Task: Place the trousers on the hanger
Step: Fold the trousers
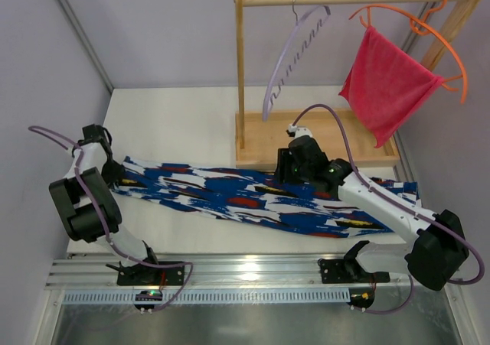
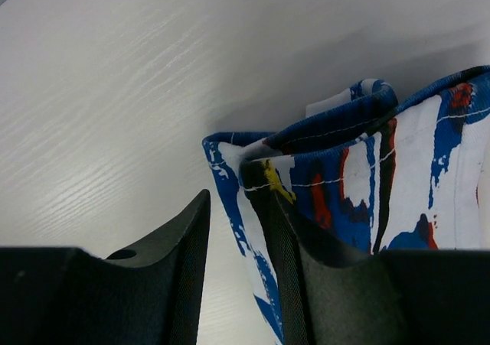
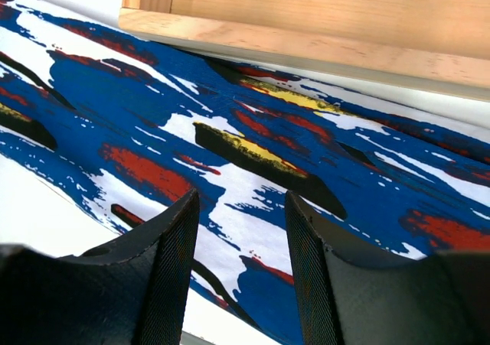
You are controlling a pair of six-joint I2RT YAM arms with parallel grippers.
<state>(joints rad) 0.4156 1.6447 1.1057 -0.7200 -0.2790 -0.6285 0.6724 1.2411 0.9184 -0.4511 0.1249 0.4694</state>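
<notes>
Pick-up stage, by the look of it: the trousers [image 1: 253, 196] lie stretched flat across the table [image 1: 176, 115] in front of the wooden rack [image 1: 240, 69], where the hanger [image 1: 295, 50] hangs bare. The left gripper [image 2: 230, 184] sits half-open with the hem edge just inside its jaws, unpinched, while the right gripper [image 3: 243, 200] hovers half-open over mid-leg, holding nothing. Next, both must pinch that limp royal-blue cloth splashed white, red, black and yellow.
</notes>
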